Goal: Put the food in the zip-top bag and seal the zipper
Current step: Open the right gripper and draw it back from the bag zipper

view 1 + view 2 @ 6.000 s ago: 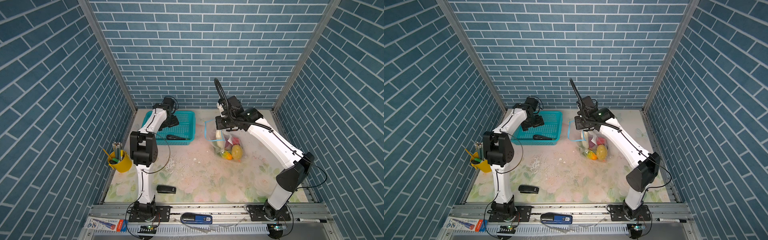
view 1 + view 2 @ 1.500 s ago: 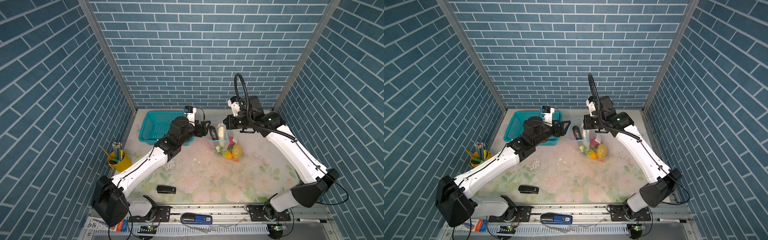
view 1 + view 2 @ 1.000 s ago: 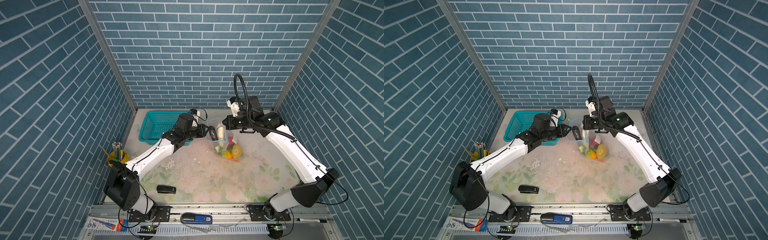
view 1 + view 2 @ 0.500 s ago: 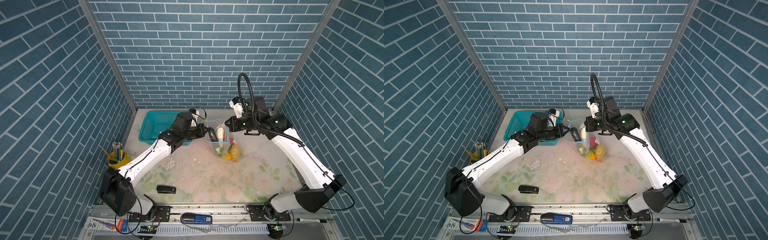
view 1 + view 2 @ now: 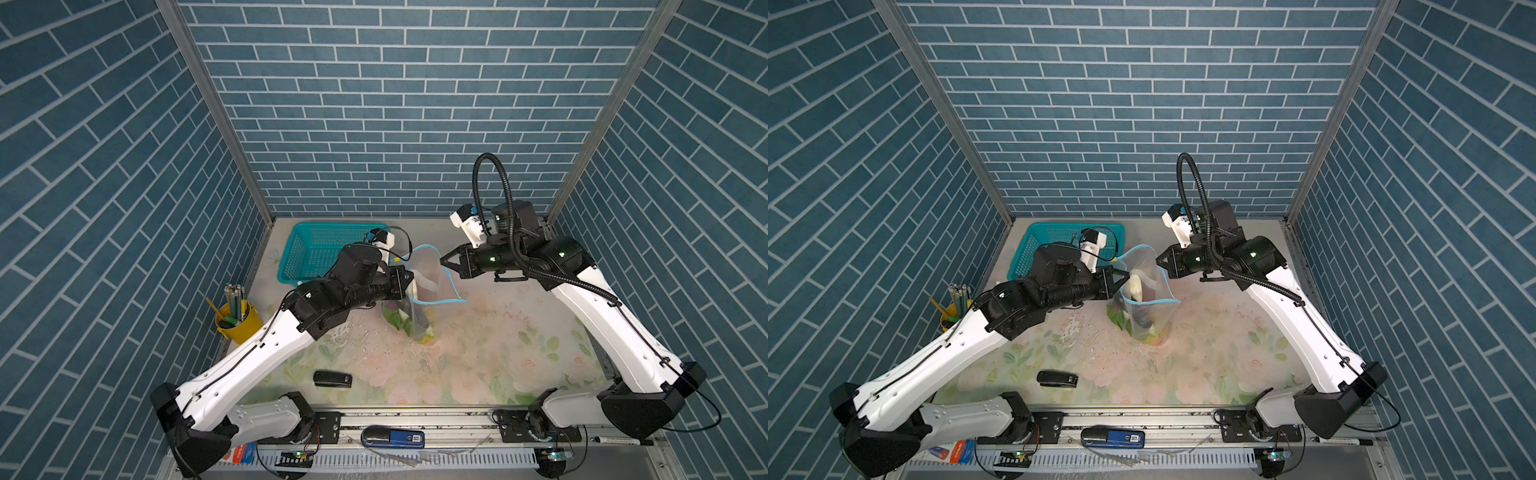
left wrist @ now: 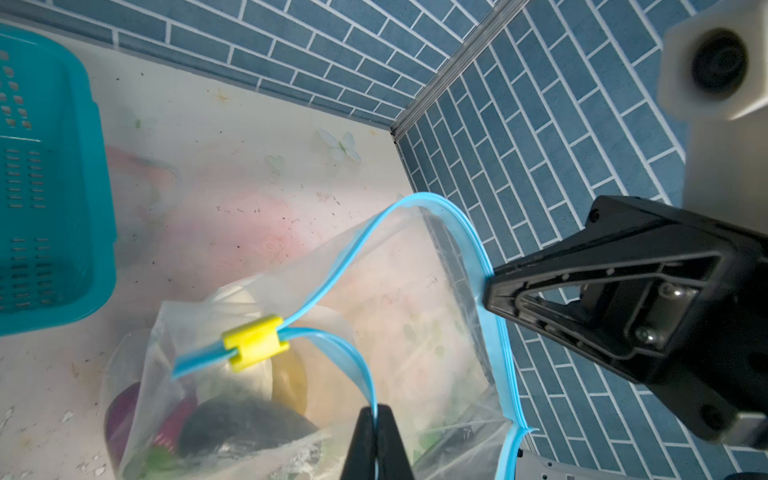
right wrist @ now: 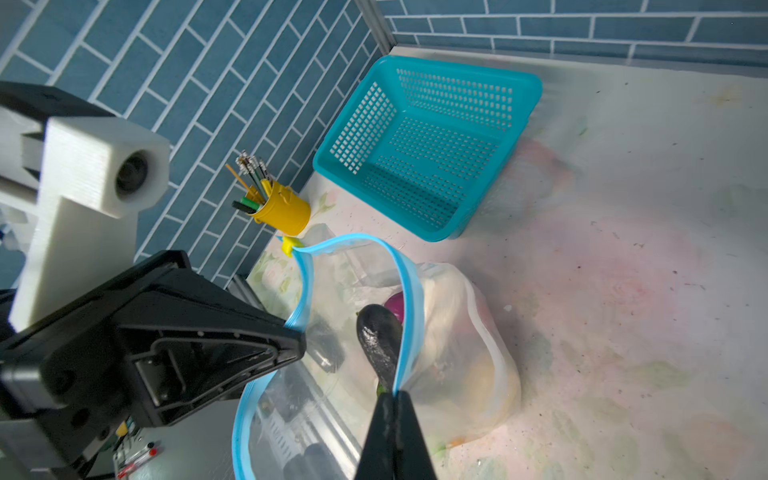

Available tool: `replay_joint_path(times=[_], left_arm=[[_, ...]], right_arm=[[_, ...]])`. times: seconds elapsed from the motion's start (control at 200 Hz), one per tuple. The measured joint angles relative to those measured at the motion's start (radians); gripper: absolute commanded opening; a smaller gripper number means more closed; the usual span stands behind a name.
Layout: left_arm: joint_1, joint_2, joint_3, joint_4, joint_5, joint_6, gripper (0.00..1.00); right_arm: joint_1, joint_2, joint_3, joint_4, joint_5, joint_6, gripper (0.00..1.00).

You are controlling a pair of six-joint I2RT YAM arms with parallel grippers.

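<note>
Bag position first: your zip-top bag [image 5: 430, 270] stands near the middle of the counter [image 5: 490, 345], mouth upward, just beside the teal basket [image 5: 309, 227]. Both top views show it strung between your two arms.

Left end effector [image 6: 376, 411]: closed tight, its tips pinching the zipper [image 7: 413, 299] on one lip of the mouth.

Right end effector [image 7: 392, 395]: closed as well, pinching the same blue strip on the opposite lip. In both top views the two face each other across the opening.

Mouth: gaping, with the two lips bowed apart into a loop. The yellow slider [image 6: 254, 343] sits at the basket-side end of the strip, where the lips meet. Neither end effector touches it.

Food [image 5: 409, 326]: inside the bag, heaped at the bottom.
- From your right wrist view you can pick out the dark eggplant [image 7: 378, 336] standing on end just under the lip.
- The purple onion [image 7: 394, 303] is beside it, with the white cabbage [image 7: 442, 307] next along.
- Your left wrist view adds a yellowish piece [image 6: 291, 380] behind the slider.
- Green and orange bits show low in the bag in both top views; they are too small to name.

Off to the side, a yellow pencil cup [image 5: 237, 322] stands by the left wall. A small black object [image 5: 332, 379] lies near the front edge, well apart from the bag.
</note>
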Motion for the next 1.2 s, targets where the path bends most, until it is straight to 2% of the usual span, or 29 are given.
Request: replay_joint_path(times=[0.215, 0.445, 0.56, 0.625, 0.66, 0.7, 0.815, 0.99, 1.1, 1.2], left_arm=[[-0.024, -0.026, -0.006, -0.062, -0.064, -0.030, 0.00], [-0.024, -0.039, -0.040, -0.048, -0.134, -0.033, 0.00], [-0.024, -0.024, -0.040, -0.028, -0.144, -0.028, 0.00], [-0.023, -0.010, -0.039, -0.020, -0.145, -0.025, 0.00], [-0.023, -0.003, -0.039, -0.017, -0.146, -0.022, 0.00], [-0.021, 0.004, -0.037, -0.016, -0.147, -0.020, 0.00], [-0.018, 0.019, -0.035, -0.004, -0.149, -0.018, 0.00], [-0.017, 0.022, -0.035, 0.019, -0.149, -0.018, 0.00], [-0.017, 0.022, -0.035, 0.028, -0.148, -0.018, 0.00], [-0.017, 0.022, -0.035, 0.034, -0.148, -0.018, 0.00]], right_arm=[[0.012, 0.078, 0.002, 0.050, -0.071, -0.015, 0.00], [-0.004, 0.116, 0.002, 0.074, -0.090, -0.041, 0.00], [-0.022, 0.115, 0.002, 0.077, -0.094, -0.048, 0.17], [-0.029, 0.115, 0.014, 0.067, -0.095, -0.063, 0.46], [-0.031, 0.115, 0.023, 0.063, -0.095, -0.074, 0.56], [-0.034, 0.108, 0.029, 0.064, -0.094, -0.098, 0.62], [-0.036, 0.011, -0.035, 0.098, -0.098, -0.170, 0.73], [-0.036, -0.385, -0.415, 0.273, -0.108, -0.297, 0.92], [-0.036, -0.569, -0.604, 0.386, -0.083, -0.362, 0.93], [-0.036, -0.597, -0.678, 0.460, -0.062, -0.401, 0.93]])
